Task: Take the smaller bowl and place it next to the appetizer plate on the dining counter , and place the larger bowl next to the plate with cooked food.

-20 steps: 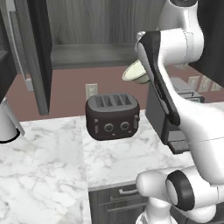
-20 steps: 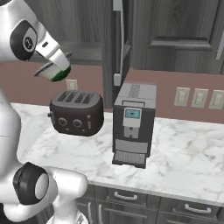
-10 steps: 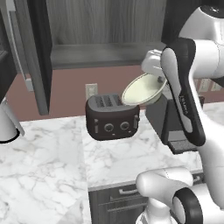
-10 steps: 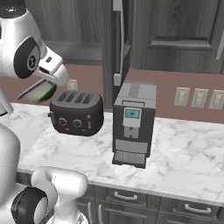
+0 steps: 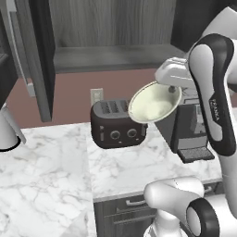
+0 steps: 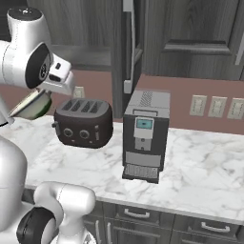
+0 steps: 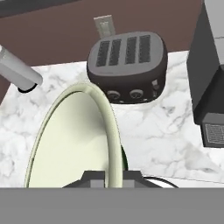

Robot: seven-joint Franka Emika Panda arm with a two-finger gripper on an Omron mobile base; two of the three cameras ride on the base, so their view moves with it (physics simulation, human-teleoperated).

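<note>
Bowl transport is progressing — the hand (image 5: 172, 88) is clenching the rim of the smaller bowl (image 5: 154, 102), which is now swinging down and outward from beside the open cabinet, tipped on edge beside the black toaster (image 5: 118, 123) and over the marble tabletop (image 5: 51, 162). That suggests the pick is done; the carry to the dining counter is still ahead — neither plate is in sight yet.

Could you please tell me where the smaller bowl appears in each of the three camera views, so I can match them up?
Left base view: the smaller bowl is right of centre, tilted, above the counter beside the toaster.
Right base view: at the left edge, under the hand, left of the toaster.
Hand view: lower left, clamped at its rim by the gripper.
Shared landmark: the toaster.
</note>
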